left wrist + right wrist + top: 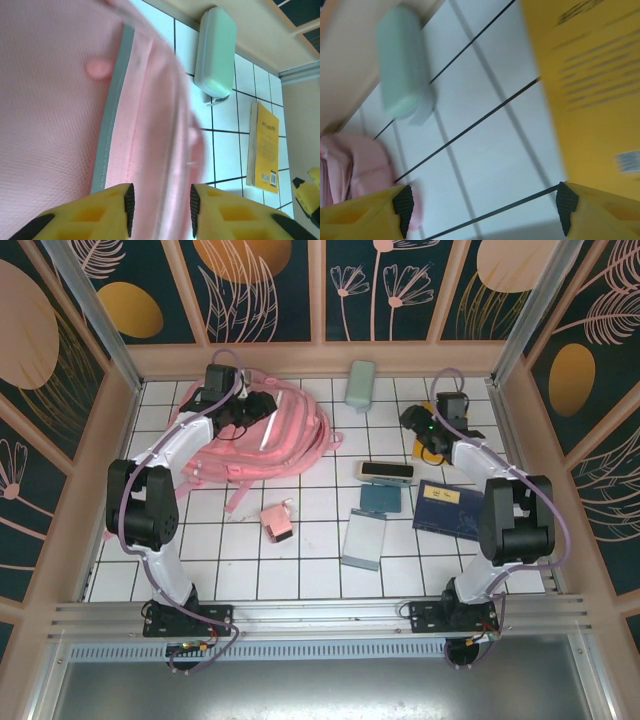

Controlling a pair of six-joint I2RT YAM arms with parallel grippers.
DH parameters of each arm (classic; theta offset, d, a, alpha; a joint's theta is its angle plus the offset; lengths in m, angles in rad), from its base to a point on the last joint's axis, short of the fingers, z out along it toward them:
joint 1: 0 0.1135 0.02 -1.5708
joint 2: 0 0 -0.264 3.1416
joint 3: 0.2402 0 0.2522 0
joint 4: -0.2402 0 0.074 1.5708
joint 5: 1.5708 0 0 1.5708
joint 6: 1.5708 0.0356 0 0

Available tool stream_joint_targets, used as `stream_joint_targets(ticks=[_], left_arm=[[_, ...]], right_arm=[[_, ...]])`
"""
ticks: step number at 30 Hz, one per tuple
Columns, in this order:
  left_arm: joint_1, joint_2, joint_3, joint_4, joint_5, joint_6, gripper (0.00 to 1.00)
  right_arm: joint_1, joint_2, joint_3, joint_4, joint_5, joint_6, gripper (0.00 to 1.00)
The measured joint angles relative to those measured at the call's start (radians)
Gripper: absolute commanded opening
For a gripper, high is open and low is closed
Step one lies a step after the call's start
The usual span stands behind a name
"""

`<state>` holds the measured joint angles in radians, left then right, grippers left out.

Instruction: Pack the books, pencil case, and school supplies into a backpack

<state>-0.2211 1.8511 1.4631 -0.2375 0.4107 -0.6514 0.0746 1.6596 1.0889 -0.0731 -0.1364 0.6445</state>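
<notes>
The pink backpack (285, 440) lies at the back left of the tiled table. My left gripper (262, 405) hovers over its top; in the left wrist view its jaws (161, 210) stand apart with a fold of the backpack's fabric (60, 100) in the gap, not pinched. My right gripper (415, 425) is open over bare tile (485, 210), next to the yellow book (590, 90) (424, 449). A navy book (450, 508) lies to the right. The mint-green case (360, 383) (216, 52) (400, 70) rests by the back wall.
A black-and-cream box (387, 473), a teal pad (380, 498), a grey-blue box (365, 538) and a little pink box (277, 523) lie mid-table. Backpack straps (240, 495) trail toward the front. Wooden walls (320, 358) close in the back and sides.
</notes>
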Motion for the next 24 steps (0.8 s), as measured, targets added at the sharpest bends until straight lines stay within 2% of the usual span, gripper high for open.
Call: stream_joint_targets(ticks=[6, 12, 18, 24], left_arm=[[-0.035, 0.004, 0.000, 0.023, -0.003, -0.021, 0.49], [-0.114, 0.052, 0.022, 0.033, -0.002, -0.041, 0.50], [-0.158, 0.101, 0.050, 0.037, 0.001, -0.058, 0.50], [-0.160, 0.120, 0.074, 0.054, 0.001, -0.062, 0.50]], right_arm=[[-0.118, 0.101, 0.101, -0.047, 0.065, -0.090, 0.78], [-0.199, 0.314, 0.301, -0.128, 0.105, -0.173, 0.77], [-0.202, 0.494, 0.486, -0.260, 0.136, -0.247, 0.75], [-0.170, 0.562, 0.607, -0.357, 0.190, -0.281, 0.74]])
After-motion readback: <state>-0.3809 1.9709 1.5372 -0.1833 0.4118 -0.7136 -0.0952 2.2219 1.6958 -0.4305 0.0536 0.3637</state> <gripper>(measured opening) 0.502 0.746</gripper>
